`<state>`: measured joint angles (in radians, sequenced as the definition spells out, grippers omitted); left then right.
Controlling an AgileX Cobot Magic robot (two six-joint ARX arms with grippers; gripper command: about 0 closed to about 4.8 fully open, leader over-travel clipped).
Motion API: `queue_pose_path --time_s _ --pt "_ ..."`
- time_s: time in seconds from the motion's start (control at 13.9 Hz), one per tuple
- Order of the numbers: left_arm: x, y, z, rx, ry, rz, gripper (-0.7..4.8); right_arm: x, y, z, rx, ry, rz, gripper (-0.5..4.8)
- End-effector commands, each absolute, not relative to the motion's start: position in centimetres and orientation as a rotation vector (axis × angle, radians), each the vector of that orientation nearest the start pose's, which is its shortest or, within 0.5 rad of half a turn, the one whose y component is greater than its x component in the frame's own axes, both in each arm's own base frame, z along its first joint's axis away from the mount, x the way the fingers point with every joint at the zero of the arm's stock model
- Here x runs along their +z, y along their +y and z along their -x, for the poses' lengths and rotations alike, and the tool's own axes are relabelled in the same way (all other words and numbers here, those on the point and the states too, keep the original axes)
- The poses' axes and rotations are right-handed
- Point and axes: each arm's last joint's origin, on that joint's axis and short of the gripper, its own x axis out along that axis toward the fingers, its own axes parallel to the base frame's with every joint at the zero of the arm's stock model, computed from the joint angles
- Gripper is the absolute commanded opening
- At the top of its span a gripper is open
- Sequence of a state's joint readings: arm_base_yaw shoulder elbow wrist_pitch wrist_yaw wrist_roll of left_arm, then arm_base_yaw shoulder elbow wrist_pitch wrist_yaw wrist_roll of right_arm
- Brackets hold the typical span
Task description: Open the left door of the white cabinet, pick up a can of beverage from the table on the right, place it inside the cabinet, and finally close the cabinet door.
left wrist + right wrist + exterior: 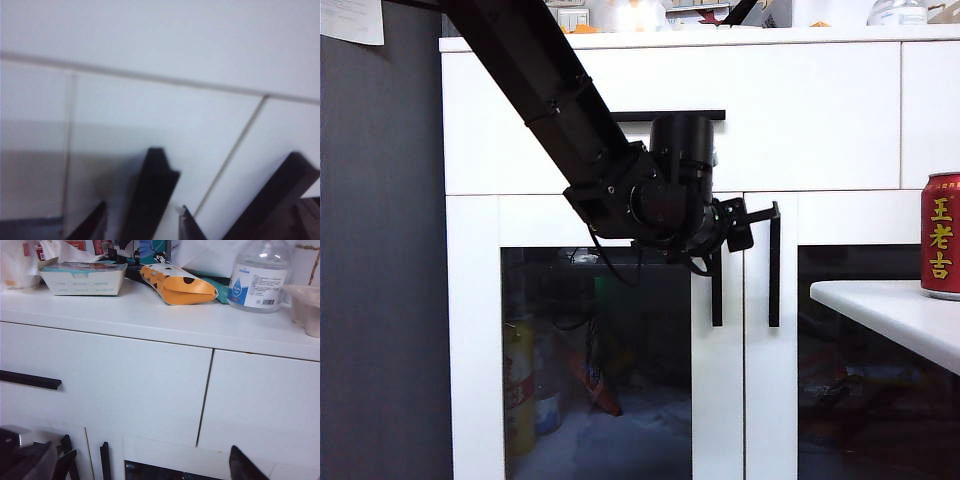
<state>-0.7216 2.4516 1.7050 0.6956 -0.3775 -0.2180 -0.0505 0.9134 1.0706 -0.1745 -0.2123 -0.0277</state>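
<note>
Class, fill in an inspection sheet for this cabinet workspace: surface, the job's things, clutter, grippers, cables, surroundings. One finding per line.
Surface: white table, only a corner shows, bare apart from the can.
Job's things: red can upright on the table; left door looks shut, its black handle beside the left gripper.
Clutter: tissue box, orange pouch, clear bottle on the cabinet top.
Grippers: left gripper at the handles, grip unclear; right gripper open, facing the drawers.
Cables: a black cable loops under the left wrist.
Surroundings: grey wall.
</note>
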Motion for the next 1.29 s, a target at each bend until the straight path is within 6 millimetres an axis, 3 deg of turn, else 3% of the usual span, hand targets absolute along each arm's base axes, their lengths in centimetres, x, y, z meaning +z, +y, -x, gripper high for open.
queue_pose_path --time_s 0.07,0.14,0.22,0.93,1.29 --pt "15.3 -34.8 -41.4 -0.364 0.052 0.208 1.76 41.1 -0.3 -18.7 0.161 -0.003 0.03 4.4" --pt "15.3 -35.0 -41.3 -0.443 0.061 0.207 0.45 41.1 -0.3 -18.7 0.161 -0.002 0.03 4.4" --pt "15.3 -35.1 -41.2 -0.471 0.064 0.207 -0.12 41.1 -0.3 -18.7 0.161 -0.001 0.03 4.4" --pt "15.3 -35.3 -41.1 -0.496 0.069 0.205 -0.05 41.8 -0.4 -18.5 0.15 -0.072 0.038 4.4" --pt "15.3 -35.4 -41.0 -0.498 0.069 0.205 -0.05 43.0 -0.3 -16.1 0.125 -0.149 0.048 4.4"
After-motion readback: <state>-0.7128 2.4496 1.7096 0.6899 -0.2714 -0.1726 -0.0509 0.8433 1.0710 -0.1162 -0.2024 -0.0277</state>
